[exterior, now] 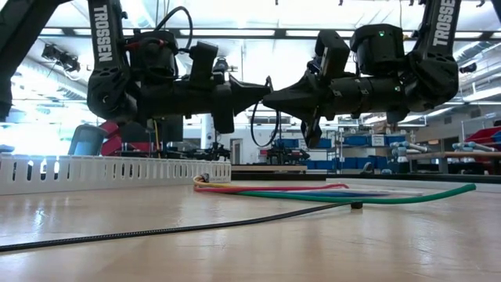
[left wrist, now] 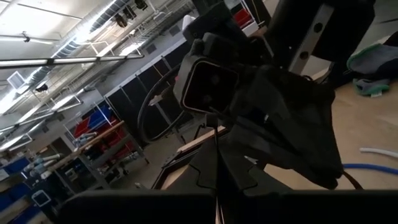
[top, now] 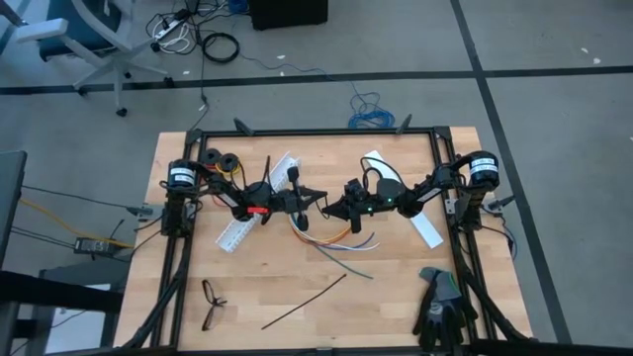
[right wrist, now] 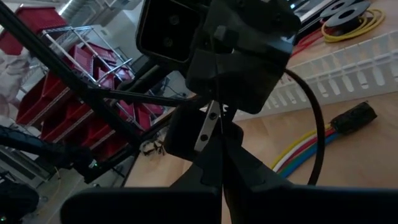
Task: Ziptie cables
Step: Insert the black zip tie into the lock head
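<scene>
Both grippers hang above the table's middle with their tips almost meeting: my left gripper [top: 313, 199] [exterior: 252, 92] and my right gripper [top: 332, 207] [exterior: 274, 98]. Each is shut on a thin black ziptie [right wrist: 218, 134] [left wrist: 216, 146] that runs between them. A black loop [exterior: 256, 125] [right wrist: 316, 127] curves down beside the tips. The cables [top: 331, 237] [exterior: 297, 189] [right wrist: 305, 146], yellow, red, blue, white and green, lie flat on the wood below the grippers, touched by nothing. A second ziptie [top: 305, 301] [exterior: 156, 231] lies flat nearer the table's near edge. My left gripper pinches the ziptie [left wrist: 217, 186] between its two fingers, coming level from the table's left; the strip bends down in a loop toward the other gripper, clear of the table. My right gripper pinches the same ziptie [right wrist: 220, 177] between its fingers, level from the table's right; the strip is lifted clear and bows in a loop between the two holds.
A white slotted strip [top: 255, 203] [exterior: 109, 171] lies under the left arm, and another white strip [top: 423, 225] lies under the right arm. Black-handled cutters [top: 211, 303] and dark gloves [top: 441, 307] sit near the near edge. Wire spools [top: 222, 158] are at the far left.
</scene>
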`<move>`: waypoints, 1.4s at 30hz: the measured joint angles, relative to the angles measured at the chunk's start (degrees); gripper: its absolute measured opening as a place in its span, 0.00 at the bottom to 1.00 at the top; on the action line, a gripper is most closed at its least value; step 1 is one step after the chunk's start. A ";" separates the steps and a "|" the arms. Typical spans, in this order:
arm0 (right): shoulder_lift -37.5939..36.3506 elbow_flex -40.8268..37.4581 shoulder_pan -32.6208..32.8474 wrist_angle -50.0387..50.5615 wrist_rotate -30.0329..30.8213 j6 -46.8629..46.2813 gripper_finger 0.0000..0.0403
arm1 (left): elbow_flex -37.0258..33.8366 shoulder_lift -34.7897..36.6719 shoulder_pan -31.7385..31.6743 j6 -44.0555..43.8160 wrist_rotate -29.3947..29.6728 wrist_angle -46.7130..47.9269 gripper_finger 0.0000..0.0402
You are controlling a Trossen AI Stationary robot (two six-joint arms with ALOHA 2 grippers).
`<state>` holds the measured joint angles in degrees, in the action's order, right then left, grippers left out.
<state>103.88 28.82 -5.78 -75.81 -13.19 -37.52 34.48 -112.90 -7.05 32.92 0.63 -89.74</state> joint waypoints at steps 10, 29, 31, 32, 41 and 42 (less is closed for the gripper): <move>0.00 0.00 0.02 0.04 0.12 0.02 0.00 | 0.00 0.00 -0.07 -3.11 0.26 -0.22 0.01; 0.00 0.00 0.09 -0.24 -0.56 -0.48 0.00 | 0.00 0.00 -0.02 -0.71 0.69 1.02 0.01; 0.00 0.00 0.07 -1.07 -2.28 -0.73 0.00 | 0.00 0.00 -0.02 1.32 0.69 1.56 0.01; 0.00 0.00 0.07 -1.76 -3.17 -1.15 0.00 | 0.00 0.02 -0.02 2.09 0.69 1.83 0.01; 0.00 0.02 -0.67 -2.95 -4.61 -3.47 0.00 | 0.00 0.00 0.04 2.78 -0.73 1.68 0.01; 0.00 0.02 -0.90 -2.96 -4.63 -4.18 0.00 | 0.00 0.02 0.03 2.81 -0.79 1.70 0.01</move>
<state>103.88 28.84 -6.68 -78.78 -17.82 -41.70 34.48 -112.88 -7.02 35.73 -0.16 -88.03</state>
